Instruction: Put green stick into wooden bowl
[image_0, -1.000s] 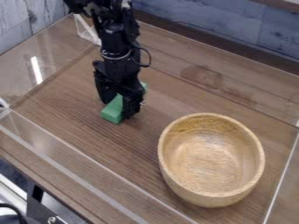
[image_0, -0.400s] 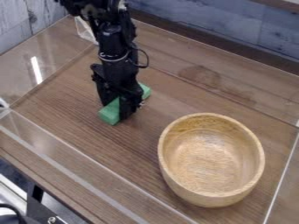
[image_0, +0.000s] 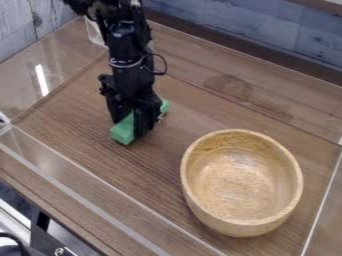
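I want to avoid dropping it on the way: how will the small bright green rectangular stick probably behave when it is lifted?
The small bright green rectangular stick looks solid and flat-faced, so it is probably stiff and will not roll. Its matte faces likely grip well in the black end effector, which is closed on it. It seems light for its size.

The gripper (image_0: 130, 118) is now closing its jaws on the green stick (image_0: 126, 128) and shifting it slightly to the left.
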